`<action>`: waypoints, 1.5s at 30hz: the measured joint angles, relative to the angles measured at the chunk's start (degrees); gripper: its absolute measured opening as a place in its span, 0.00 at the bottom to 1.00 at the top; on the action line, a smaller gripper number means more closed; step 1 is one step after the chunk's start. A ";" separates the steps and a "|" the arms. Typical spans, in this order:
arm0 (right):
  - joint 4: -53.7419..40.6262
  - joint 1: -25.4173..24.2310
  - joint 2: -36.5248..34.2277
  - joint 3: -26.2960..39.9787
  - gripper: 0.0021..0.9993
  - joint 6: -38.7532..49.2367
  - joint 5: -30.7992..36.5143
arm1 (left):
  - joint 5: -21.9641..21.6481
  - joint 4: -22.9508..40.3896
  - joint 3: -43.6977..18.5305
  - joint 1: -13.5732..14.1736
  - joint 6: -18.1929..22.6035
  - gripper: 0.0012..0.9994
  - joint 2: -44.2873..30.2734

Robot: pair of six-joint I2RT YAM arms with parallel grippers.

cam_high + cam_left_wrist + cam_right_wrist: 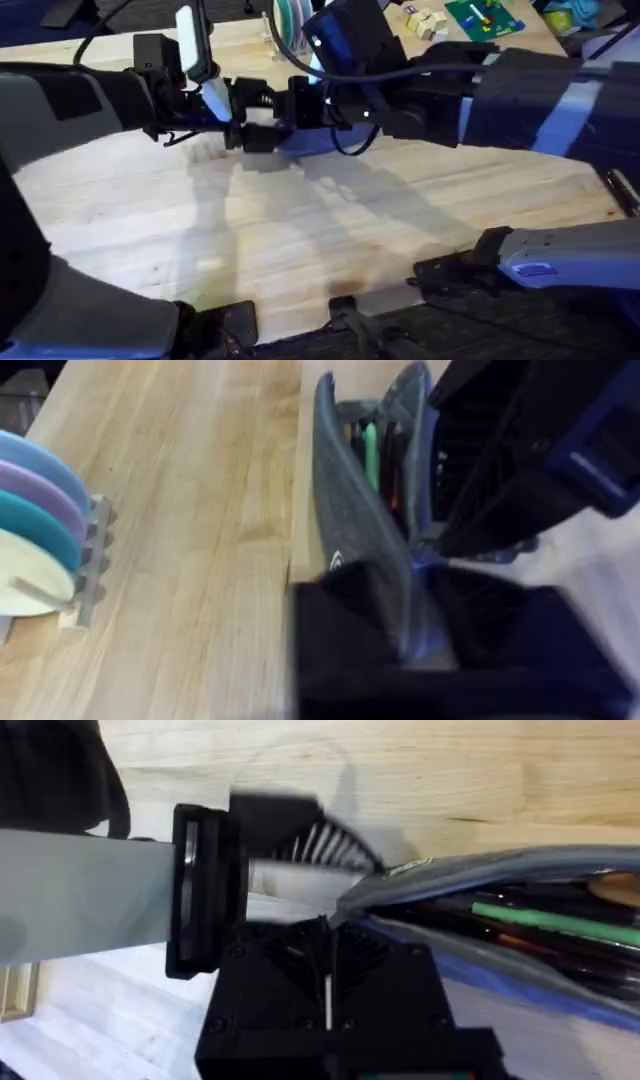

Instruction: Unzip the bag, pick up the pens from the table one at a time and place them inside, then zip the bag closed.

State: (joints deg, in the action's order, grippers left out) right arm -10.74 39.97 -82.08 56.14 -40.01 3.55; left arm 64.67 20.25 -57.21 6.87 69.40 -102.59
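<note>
Wooden planks make up the table (300, 230), pale and broad, and both arms meet over its far edge near the middle. Between them sits the bag (365, 530), its blue-grey mouth gaping. The left gripper (400, 630) is closing on one end of the fabric. The right gripper (325, 970) has its black fingers pressed together at the zipper end of the opening. Inside lie the pens (555, 917), a green one plainest, with darker and reddish ones packed beside it.
</note>
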 joint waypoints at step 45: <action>-17.77 -39.92 -0.13 0.00 0.03 1.51 -9.22 | 0.66 -0.12 0.00 1.46 -0.86 0.04 0.00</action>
State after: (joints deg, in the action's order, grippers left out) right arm -28.51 0.05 -82.21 56.14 -38.50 -5.67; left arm 65.33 20.13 -57.21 8.34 68.53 -102.59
